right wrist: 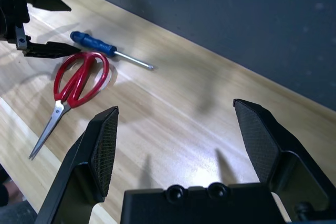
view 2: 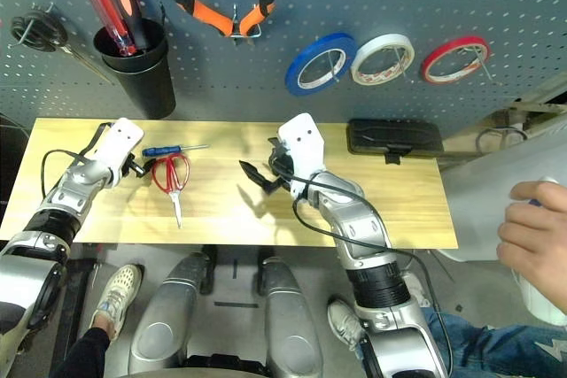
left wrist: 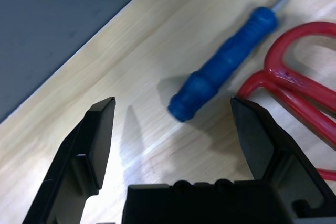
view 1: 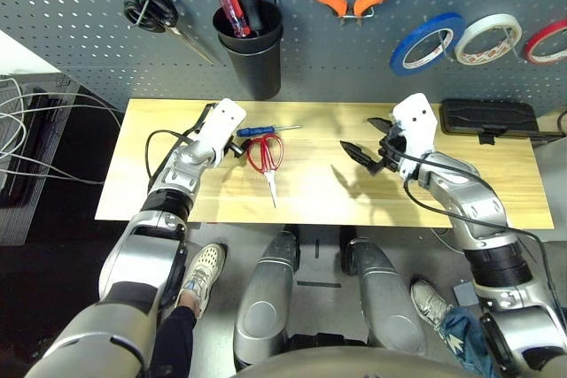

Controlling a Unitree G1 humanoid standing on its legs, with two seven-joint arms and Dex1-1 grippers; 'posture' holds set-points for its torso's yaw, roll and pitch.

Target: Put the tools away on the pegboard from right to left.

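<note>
Cup (view 1: 259, 68) on the pegboard (view 1: 328, 50) holds two upright handled tools; left tool (left wrist: 176, 145) wide, right tool (right wrist: 176, 145) wide.

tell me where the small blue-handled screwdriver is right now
In the left eye view, the screwdriver lies left of centre on the table, just behind the red-handled scissors.

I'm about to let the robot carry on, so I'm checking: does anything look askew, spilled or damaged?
Nothing looks spilled or damaged. The red-handled scissors and blue screwdriver lie loose on the table, but that seems expected, as they probably still await hanging.
</note>
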